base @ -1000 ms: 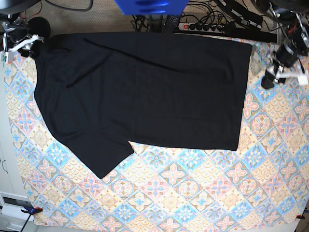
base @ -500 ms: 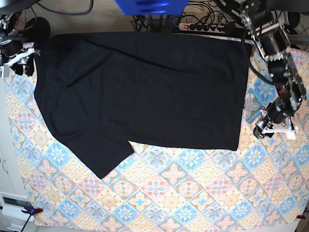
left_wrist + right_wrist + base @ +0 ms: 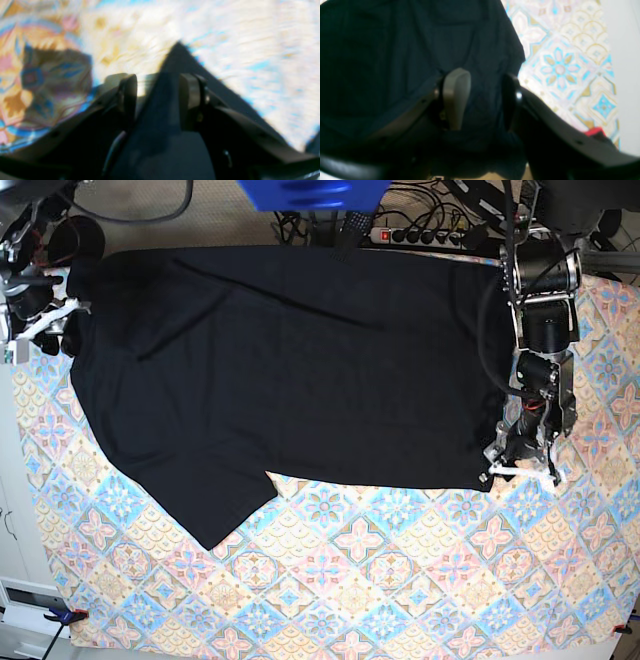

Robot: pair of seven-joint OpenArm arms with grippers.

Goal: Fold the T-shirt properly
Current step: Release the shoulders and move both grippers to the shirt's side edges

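Observation:
The black T-shirt [image 3: 290, 370] lies spread flat over the far half of the patterned tablecloth [image 3: 400, 580], with one sleeve pointing toward the near left. My left gripper [image 3: 518, 465] hangs over the shirt's near right hem corner. In the left wrist view its jaws [image 3: 158, 87] stand part open, and the pointed cloth corner [image 3: 175, 65] lies between and beneath the fingers [image 3: 128, 95]. My right gripper [image 3: 45, 330] hangs over the shirt's far left edge. Seen from the right wrist, it [image 3: 483, 95] is part open, well above the T-shirt [image 3: 395, 62], close to the cloth's edge.
A power strip [image 3: 420, 235] and tangled cables run along the table's far edge, next to a blue object [image 3: 315, 192]. A red clamp [image 3: 593, 131] shows by the right gripper, and a small clamp [image 3: 70, 615] holds the tablecloth's near left corner.
The left arm has swung from the table's right side in to the shirt's near right corner. The right gripper has shifted slightly nearer along the left edge. The shirt has not moved.

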